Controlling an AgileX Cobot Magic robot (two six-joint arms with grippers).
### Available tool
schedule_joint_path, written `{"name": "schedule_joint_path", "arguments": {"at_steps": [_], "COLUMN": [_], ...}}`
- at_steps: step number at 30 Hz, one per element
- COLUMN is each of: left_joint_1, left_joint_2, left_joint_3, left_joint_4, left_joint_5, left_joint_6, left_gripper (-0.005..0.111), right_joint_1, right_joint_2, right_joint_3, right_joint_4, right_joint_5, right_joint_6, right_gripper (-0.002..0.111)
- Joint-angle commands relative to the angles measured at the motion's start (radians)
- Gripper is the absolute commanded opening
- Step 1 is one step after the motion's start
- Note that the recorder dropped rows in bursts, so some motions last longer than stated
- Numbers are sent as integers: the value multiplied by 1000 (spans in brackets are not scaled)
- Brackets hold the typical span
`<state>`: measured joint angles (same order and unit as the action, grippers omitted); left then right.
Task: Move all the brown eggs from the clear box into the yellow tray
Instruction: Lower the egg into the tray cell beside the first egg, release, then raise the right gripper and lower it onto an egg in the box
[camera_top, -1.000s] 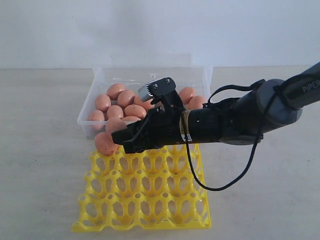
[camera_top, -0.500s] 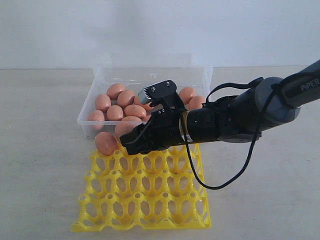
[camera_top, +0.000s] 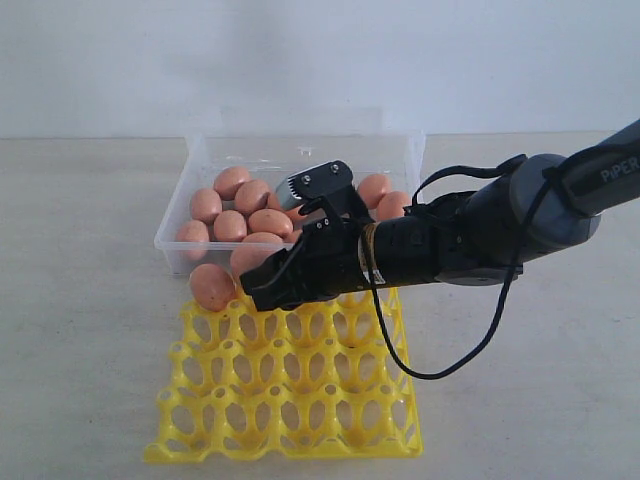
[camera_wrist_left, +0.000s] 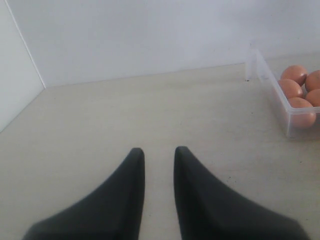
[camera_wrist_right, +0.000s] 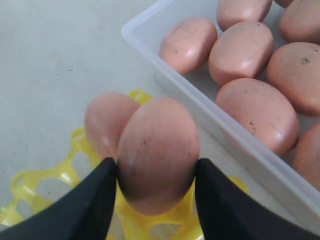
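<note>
- Nearest you, the yellow tray (camera_top: 290, 450) lies flat on the tabletop (camera_top: 80, 350). Almost all of its cups are bare.
- At the tray's far left corner you have one seated egg (camera_top: 211, 287) resting in a cup.
- Just beside it, on its right, your right tool (camera_top: 262, 285) reaches in from the right, low over the tray's far edge.
- The right tool is pinching the held egg (camera_wrist_right: 157, 150), with a black finger pressed against each side.
- In the right wrist view the held egg overlaps the seated one. You cannot tell from the pictures whether the two touch.
- Behind the tray stands the clear box (camera_top: 300, 148), its near wall close to the tray's far edge.
- Inside the box the loose eggs (camera_top: 250, 197) lie packed together, mostly toward its near left. The arm hides some of them on the right.
- Your left tool (camera_wrist_left: 158, 150) shows only in its own wrist view. Its fingers are slightly spread with nothing between them, over bare tabletop, and one end of the box is well off to one side.
</note>
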<state>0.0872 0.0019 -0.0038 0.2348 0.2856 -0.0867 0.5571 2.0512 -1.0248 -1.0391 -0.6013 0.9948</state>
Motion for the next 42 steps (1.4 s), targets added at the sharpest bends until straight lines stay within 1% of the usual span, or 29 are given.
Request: {"name": "schedule_joint_path", "arguments": {"at_steps": [1,11,16,19,25,27,30,32,34,37,40,42], "left_joint_1": [3,3,3,3,3,3,3,3,3,3,3,3], "left_joint_2": [-2,-2,-2,-2,-2,-2,-2,-2,-2,-2,-2,-2], "left_joint_3": [4,4,4,4,4,4,4,4,4,4,4,4], "left_joint_4": [-2,-2,-2,-2,-2,-2,-2,-2,-2,-2,-2,-2], "left_joint_5": [-2,-2,-2,-2,-2,-2,-2,-2,-2,-2,-2,-2], "left_joint_6": [-2,-2,-2,-2,-2,-2,-2,-2,-2,-2,-2,-2], "left_gripper": [22,22,22,22,22,22,22,22,22,22,22,22], "right_joint_1": [2,2,0,0,0,0,0,0,0,0,0,-2], "right_joint_2": [-4,-10,-89,-179,-359,-405,-452,-465,-467,-462,-436,-415], "right_joint_3": [-5,-5,-7,-25,-97,-115,-129,-139,-152,-162,-183,-219], "right_joint_4": [-6,-6,-4,-4,-8,-41,-113,-123,-124,-124,-93,42], "right_joint_5": [0,-39,-26,13,156,243,404,493,556,664,918,1106], "right_joint_6": [-25,-34,-37,-37,-15,1,46,61,51,-42,-166,-318], "right_gripper": [55,55,55,55,54,45,20,1,0,0,0,0]}}
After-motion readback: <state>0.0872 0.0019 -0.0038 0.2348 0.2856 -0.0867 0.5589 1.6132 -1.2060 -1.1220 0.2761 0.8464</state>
